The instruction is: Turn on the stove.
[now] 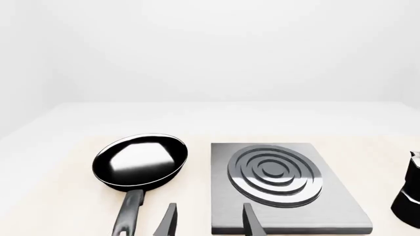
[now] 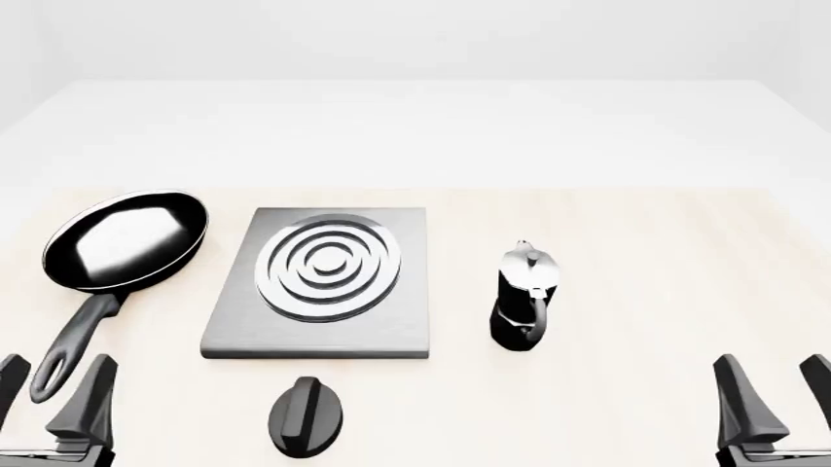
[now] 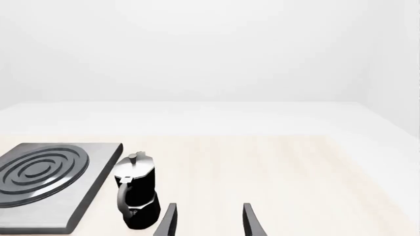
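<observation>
The stove [image 2: 331, 287] is sitting flat near the middle of the table [image 2: 649, 243], a grey square slab with shiny silver rings [image 2: 327, 265] on top. Its small black knob [image 2: 307, 416] is lying apart from the slab, just in front of its near edge, with a raised ridge running across it. Nothing is sitting on the rings. A black frying pan [image 2: 126, 240] is resting just to the left of the stove, and its long handle [image 2: 72, 345] is pointing back toward the left arm. A little black-and-silver moka pot [image 2: 524, 295] is standing upright just to the right of the stove, not touching it. Nothing is lying between the knob and the arms. The left gripper [image 2: 50, 394] is hanging low at the near left corner, close to the end of the pan handle, and its fingers [image 1: 167, 221] are spread wide and holding nothing. The right gripper [image 2: 776, 394] is hanging at the near right corner, well apart from the moka pot, and its fingers [image 3: 253, 221] are also spread wide and holding nothing. Both grippers are well away from the knob.
</observation>
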